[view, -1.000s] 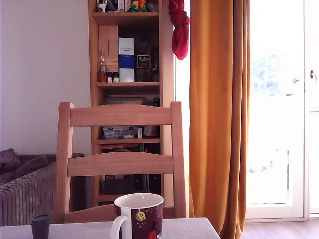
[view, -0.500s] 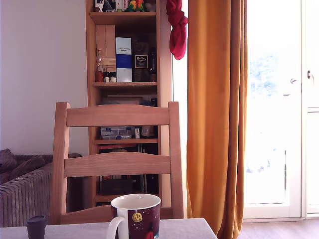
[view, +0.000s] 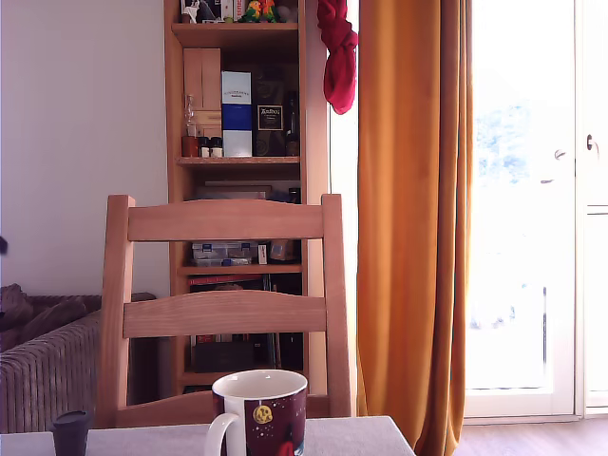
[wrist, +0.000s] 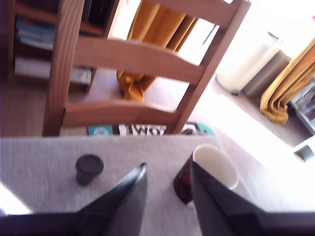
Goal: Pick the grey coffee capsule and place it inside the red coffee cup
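In the exterior view you see only a tiny dark bit of the arm at the left edge. The capsule point(view: 71, 432) stands upright at the lower left of the frame, on the grey table point(view: 351, 437), rim up. The cup point(view: 261, 413) sits at the bottom centre, well apart from the capsule, its white handle turned toward the capsule side. A wooden chair point(view: 228, 313) fills the middle behind both, with a bookshelf point(view: 242, 142) and an orange curtain point(view: 408, 218) further back.

In the wrist view your gripper point(wrist: 167, 174) comes up from the bottom edge with its two dark fingers point(wrist: 130, 196) spread apart and nothing between them. The capsule point(wrist: 89, 168) lies in the centre left of the frame, outside the fingers and untouched. The cup point(wrist: 206, 172) is at centre right, partly hidden by the other finger, mouth open and empty as far as you can see. The pick is not yet done; I judge you will need to swing toward the capsule, since the gap now points between the two things
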### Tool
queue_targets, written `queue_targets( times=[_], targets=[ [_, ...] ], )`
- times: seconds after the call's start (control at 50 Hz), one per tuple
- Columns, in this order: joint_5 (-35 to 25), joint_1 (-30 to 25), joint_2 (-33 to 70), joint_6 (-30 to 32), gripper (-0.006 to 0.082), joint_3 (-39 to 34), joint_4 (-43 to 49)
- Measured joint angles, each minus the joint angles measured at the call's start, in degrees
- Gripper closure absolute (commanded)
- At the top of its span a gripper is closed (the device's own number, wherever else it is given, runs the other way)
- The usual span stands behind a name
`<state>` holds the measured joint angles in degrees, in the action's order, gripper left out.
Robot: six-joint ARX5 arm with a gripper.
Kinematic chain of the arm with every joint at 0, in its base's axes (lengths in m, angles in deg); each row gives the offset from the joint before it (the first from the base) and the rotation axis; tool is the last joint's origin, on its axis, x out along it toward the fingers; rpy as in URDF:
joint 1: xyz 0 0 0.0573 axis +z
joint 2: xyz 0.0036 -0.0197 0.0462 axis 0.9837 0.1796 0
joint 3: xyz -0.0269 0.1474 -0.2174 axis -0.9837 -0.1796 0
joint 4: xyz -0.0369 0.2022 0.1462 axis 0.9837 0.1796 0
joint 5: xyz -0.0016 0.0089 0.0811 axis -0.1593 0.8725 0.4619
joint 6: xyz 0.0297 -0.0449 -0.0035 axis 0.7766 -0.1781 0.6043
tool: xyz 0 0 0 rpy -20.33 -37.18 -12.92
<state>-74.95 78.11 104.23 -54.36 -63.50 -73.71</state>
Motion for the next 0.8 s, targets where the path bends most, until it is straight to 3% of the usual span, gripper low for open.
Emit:
queue_targets(
  times=[0.3,0.48,0.8],
  targets=[
    [4.63,-5.03,22.23,5.22,0.0219,14.93,6.62],
    [11.65,-6.82,30.88,8.57,0.0219,21.53,12.46],
    [14.43,-7.1,43.1,11.76,0.0219,30.14,14.6]
  ],
)
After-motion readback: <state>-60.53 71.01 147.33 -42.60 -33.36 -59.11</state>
